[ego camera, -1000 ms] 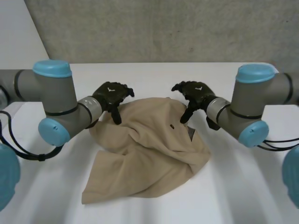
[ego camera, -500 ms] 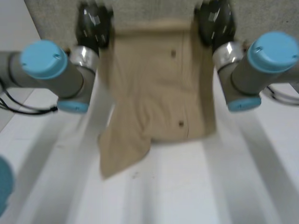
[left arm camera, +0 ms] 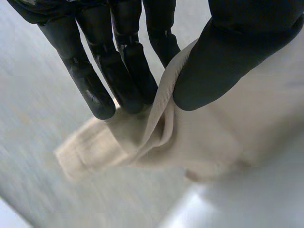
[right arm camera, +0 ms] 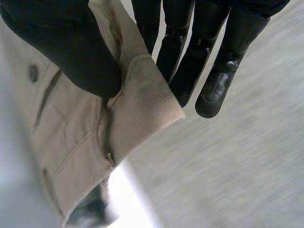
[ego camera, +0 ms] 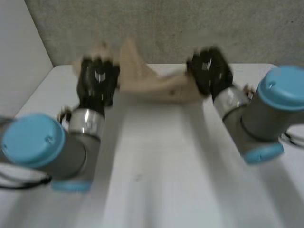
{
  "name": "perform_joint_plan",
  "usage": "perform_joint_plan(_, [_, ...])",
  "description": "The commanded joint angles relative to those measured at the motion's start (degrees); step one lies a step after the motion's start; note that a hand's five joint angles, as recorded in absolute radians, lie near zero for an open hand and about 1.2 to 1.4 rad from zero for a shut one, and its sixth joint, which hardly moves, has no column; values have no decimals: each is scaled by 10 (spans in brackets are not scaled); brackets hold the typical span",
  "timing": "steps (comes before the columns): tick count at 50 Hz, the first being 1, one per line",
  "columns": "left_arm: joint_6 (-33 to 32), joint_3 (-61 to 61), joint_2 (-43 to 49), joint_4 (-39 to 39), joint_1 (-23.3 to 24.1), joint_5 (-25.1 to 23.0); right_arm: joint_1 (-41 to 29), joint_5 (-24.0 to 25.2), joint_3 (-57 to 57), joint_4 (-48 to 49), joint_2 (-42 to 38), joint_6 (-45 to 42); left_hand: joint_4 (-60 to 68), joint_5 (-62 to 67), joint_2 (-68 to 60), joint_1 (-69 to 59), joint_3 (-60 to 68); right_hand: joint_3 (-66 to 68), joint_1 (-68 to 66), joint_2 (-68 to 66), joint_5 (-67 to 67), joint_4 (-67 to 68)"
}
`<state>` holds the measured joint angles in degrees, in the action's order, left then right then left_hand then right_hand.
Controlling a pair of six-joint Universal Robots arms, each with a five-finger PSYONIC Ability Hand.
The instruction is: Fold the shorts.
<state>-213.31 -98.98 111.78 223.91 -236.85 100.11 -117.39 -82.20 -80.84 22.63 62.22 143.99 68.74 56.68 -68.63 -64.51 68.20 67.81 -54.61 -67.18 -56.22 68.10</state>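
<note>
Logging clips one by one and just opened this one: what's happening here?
The robot is handling beige shorts with both hands. The left hand pinches a leg hem and the right hand pinches the waistband, each between thumb and fingers, so the shorts stretch between them near the far edge of the white table. The cloth looks raised off the table, and nothing looks folded yet.

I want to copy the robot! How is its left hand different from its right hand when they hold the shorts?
The left hand pinches a leg hem of the shorts, and the right hand pinches the waistband. The cloth by the right hand has a button; the cloth by the left hand is plain. Both hands are black, and both pinch the cloth between thumb and fingers, with the shorts stretched between them.
</note>
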Motion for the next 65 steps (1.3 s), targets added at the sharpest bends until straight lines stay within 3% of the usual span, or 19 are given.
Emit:
perform_joint_plan(1, [0,-81,5,-100,52,61,8,5,-101,-98,-9,-31,-52,-32,51,10,-47,122,-254,-128,-138,119])
perform_joint_plan(4, [-1,-88,-4,-146,62,58,10,12,-134,-105,-3,-29,-260,-239,259,218,-255,122,-254,-128,-138,119])
perform_joint_plan(6, [-1,-84,-51,-219,68,53,10,12,-162,-105,1,-27,-386,-366,385,344,-381,122,-254,-128,-138,119])
perform_joint_plan(10, [0,-78,-93,-247,60,26,10,12,-201,-104,33,-27,-469,-448,468,427,-464,122,-254,-128,-138,119])
perform_joint_plan(12, [1,-76,-105,-248,49,6,11,12,-215,-102,46,-25,-474,-454,473,432,-469,122,-254,-128,-138,119])
perform_joint_plan(21, [21,-72,-132,-263,-116,-147,19,12,-251,-80,59,-24,-441,-420,440,398,-435,122,-254,-128,-138,119])
perform_joint_plan(29, [88,-73,-106,-340,-180,-207,20,12,-250,-65,55,16,-395,-375,394,353,-390,122,-254,-128,-138,119])
perform_joint_plan(51, [65,-98,-26,-355,-162,-206,44,5,-219,-82,58,196,-362,-341,361,319,-356,122,-254,-128,-138,119])
perform_joint_plan(65, [58,-92,-8,-349,-158,-206,42,7,-215,-89,57,205,-286,-265,285,244,-280,122,-254,-128,-138,119])
